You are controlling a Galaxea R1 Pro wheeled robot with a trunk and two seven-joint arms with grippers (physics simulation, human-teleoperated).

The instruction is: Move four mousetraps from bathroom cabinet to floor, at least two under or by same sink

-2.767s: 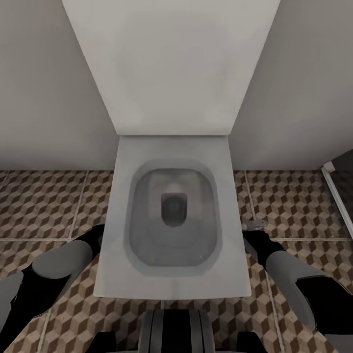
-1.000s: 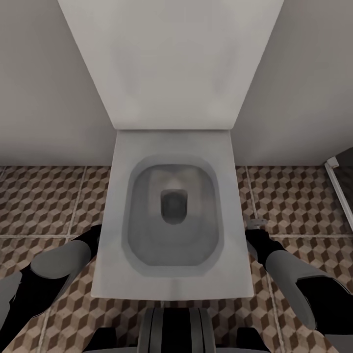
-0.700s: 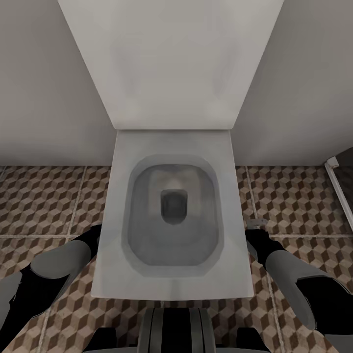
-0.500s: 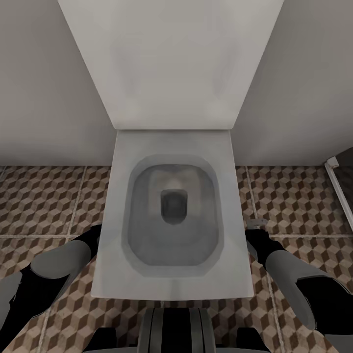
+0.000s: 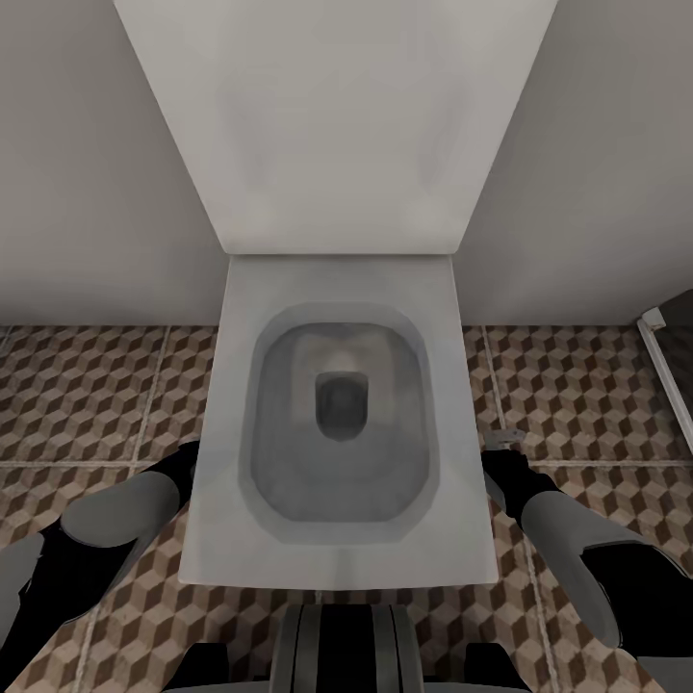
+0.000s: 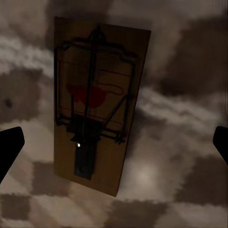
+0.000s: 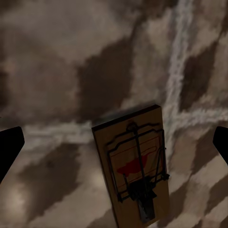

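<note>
Both grippers spread; left gripper [image 6: 114,142] and right gripper [image 7: 114,142] each over a mousetrap [image 6: 97,104] [image 7: 135,168] lying free on the bathroom floor [image 7: 57,57]. Risk: toilet [image 5: 337,423] here, not sink, so placement may fail.

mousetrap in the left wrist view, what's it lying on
The mousetrap lies flat on the bathroom floor, its cube-patterned tiles showing all around it. The tile directly beneath it is covered. The left gripper's fingertips stand wide apart, off the trap.

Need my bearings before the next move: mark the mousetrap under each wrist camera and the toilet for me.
Left mousetrap [image 6: 97,107]: left wrist view, on the red patch of its wooden board.
Right mousetrap [image 7: 134,166]: right wrist view, on its board, near the red patch.
Toilet [image 5: 337,274]: head view, on the flat rim behind the bowl.
</note>
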